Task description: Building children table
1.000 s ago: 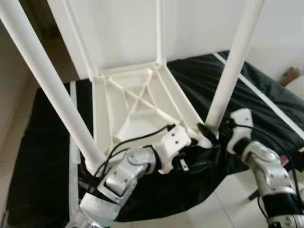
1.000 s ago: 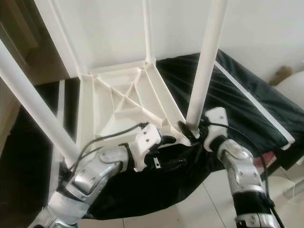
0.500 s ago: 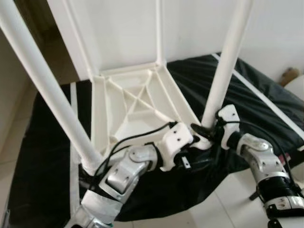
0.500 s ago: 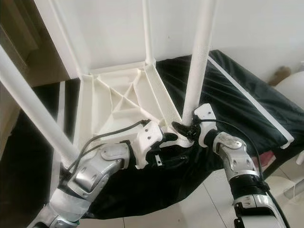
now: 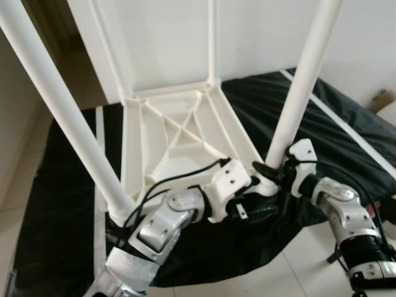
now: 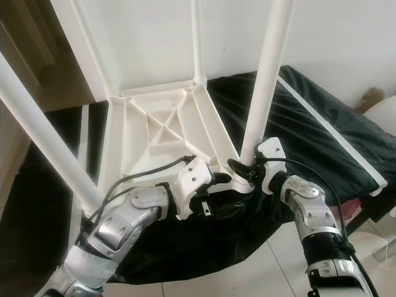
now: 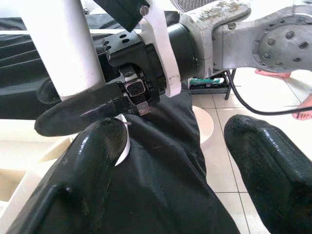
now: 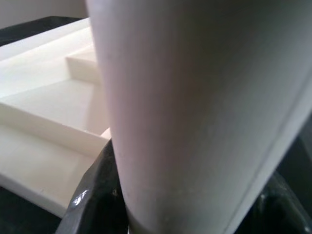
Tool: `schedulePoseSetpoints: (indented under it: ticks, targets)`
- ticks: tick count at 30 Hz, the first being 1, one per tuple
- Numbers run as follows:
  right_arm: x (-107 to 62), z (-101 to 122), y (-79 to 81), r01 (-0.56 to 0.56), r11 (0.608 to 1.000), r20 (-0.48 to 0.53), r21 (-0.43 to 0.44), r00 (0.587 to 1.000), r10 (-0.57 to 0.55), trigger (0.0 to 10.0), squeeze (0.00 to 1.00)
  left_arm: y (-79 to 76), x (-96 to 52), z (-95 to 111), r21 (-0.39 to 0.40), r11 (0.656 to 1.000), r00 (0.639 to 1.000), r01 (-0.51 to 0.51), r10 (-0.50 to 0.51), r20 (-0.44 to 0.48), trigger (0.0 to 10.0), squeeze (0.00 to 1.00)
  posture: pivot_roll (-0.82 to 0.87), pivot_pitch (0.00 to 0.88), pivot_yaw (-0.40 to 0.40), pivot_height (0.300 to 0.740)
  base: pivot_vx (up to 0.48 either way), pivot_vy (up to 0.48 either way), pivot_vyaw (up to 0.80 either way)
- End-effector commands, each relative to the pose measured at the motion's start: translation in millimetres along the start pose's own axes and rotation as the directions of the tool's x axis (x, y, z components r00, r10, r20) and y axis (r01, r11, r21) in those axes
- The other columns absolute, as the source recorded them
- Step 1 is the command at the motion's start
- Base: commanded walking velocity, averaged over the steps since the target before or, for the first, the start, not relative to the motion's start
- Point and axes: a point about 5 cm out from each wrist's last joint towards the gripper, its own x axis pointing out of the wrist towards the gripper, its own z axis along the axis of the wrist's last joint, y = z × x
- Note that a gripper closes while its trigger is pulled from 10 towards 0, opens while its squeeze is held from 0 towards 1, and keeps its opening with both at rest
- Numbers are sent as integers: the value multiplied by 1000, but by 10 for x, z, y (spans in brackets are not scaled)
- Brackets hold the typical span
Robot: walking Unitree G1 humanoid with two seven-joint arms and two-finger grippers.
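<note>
The right gripper [image 6: 240, 170] closed on the smooth white tubular leg [image 6: 266, 80]; beside it, the left gripper [image 7: 165, 161] gaped over black cloth [image 5: 62, 204].

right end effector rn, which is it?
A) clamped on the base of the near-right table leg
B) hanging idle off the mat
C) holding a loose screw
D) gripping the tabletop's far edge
A: the right end effector has its black fingers on either side of the white table leg, right where it meets the upturned tabletop.
</note>
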Motion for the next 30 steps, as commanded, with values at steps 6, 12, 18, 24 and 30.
schedulePoseSetpoints:
  ticks: [6,12,18,24,30]
  targets:
    - [-1,-162,17,272,962,-93,40,959,-267,10000,0,-24,-17,-34,-12,999,999,42,-42,-3,10000,0,-115,0,69,740,0,0,0]
    - [6,-162,78,343,937,-95,67,937,-336,10000,0,-28,-16,-38,-13,999,999,44,-44,-5,10000,0,-115,0,69,740,0,0,0]
    - [-13,-251,188,562,806,-165,184,826,-539,10000,0,-36,-10,-44,-11,999,999,51,-51,-6,10000,0,-117,0,64,740,0,0,0]
    - [-3,-310,351,744,648,-219,163,668,-712,10000,0,-51,-12,-52,-12,999,999,48,-48,-5,10000,0,-105,0,48,740,0,0,0]
    - [120,-240,608,710,675,-197,202,704,-682,10000,0,-59,-18,-59,-14,999,999,40,-40,-6,10000,0,-95,0,44,740,0,0,0]
